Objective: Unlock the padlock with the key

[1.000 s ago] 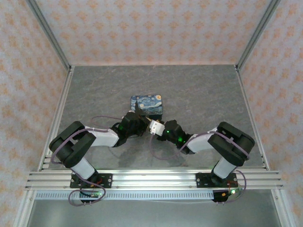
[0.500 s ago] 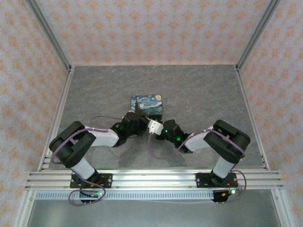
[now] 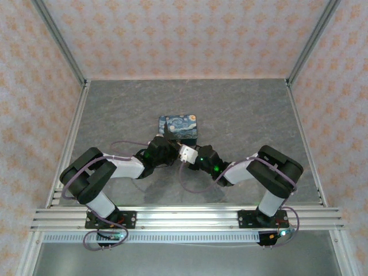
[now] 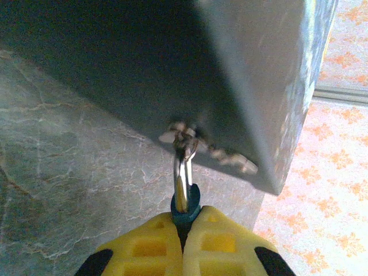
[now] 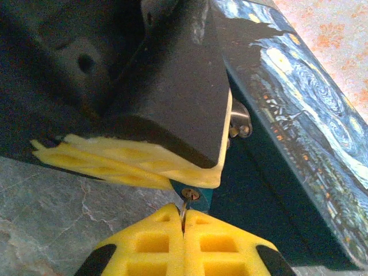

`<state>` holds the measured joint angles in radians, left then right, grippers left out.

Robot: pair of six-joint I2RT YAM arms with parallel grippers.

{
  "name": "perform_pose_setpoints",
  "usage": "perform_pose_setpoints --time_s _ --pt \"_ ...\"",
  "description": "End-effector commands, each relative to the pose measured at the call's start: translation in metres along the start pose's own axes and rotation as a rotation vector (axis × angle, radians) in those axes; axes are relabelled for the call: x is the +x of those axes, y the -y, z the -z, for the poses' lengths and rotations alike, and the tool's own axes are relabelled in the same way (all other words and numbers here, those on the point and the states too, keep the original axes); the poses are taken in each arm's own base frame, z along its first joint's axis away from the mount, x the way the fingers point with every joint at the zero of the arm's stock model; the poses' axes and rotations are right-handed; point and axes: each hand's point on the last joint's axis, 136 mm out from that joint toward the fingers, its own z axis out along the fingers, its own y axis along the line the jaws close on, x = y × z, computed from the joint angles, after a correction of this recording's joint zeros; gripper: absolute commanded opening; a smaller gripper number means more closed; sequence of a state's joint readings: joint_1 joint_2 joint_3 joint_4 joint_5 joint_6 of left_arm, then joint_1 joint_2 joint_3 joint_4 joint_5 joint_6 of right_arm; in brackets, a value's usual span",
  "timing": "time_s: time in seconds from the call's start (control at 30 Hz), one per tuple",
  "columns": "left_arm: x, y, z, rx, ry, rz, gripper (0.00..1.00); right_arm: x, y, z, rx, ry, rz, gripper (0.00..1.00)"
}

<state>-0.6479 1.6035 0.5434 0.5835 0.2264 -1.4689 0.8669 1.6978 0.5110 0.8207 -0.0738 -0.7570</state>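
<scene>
Just changed: the right gripper (image 5: 183,224), part-spread a second ago, now presses its yellow pads together on the key (image 5: 183,213), and its arm has edged in toward the left one.
What it means: the key's thin blade looks seated in the keyhole and is firmly pinched, so the turn seems ready to start. The lock is not open yet.
Left gripper (image 4: 184,225): clamped on the lock body, as it was a second ago, and bracing it for the twist.
Padlock (image 5: 199,199): sits between the two grippers at the near side of the box (image 5: 287,109), with its shackle (image 4: 183,172) hooked through the box's latch (image 4: 185,133).
Shapes: the teal body is tiny and blocky, with a round brass-ringed keyhole. The shackle is a narrow loop.
Materials: the shackle is pale polished metal, and the finger pads are soft yellow with a ribbed, gridded surface.
Surfaces: the box is rectangular with a glossy swirling night-sky print. The table (image 4: 69,149) is matte grey with marble veining.
</scene>
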Motion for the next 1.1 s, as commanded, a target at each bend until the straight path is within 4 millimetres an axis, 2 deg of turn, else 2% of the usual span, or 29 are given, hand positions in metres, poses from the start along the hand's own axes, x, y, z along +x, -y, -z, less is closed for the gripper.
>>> perform_pose_setpoints --time_s 0.0,0.2,0.43,0.6,0.67,0.9,1.07 --pt "0.006 0.013 0.002 0.036 -0.019 -0.007 0.0 -0.009 0.013 -0.006 0.048 0.025 -0.037 0.0" --pt "0.007 0.013 0.002 0.036 -0.024 -0.008 0.0 -0.011 0.018 -0.005 0.059 0.044 -0.096 0.0" --pt "0.006 0.012 0.002 0.033 -0.017 -0.017 0.0 -0.018 0.011 -0.001 -0.011 0.059 -0.183 0.0" --pt "0.001 0.009 0.007 0.005 0.009 -0.055 0.29 -0.01 0.008 -0.002 -0.031 0.029 -0.25 0.0" --pt "-0.001 0.01 0.01 -0.004 0.018 -0.07 0.36 -0.005 0.008 -0.002 -0.038 0.014 -0.282 0.0" --pt "-0.015 0.01 0.033 -0.053 0.061 -0.138 0.55 0.004 0.007 -0.001 -0.079 0.006 -0.418 0.0" --pt "-0.029 0.009 0.055 -0.091 0.111 -0.197 0.61 0.002 0.006 0.001 -0.12 0.017 -0.538 0.0"
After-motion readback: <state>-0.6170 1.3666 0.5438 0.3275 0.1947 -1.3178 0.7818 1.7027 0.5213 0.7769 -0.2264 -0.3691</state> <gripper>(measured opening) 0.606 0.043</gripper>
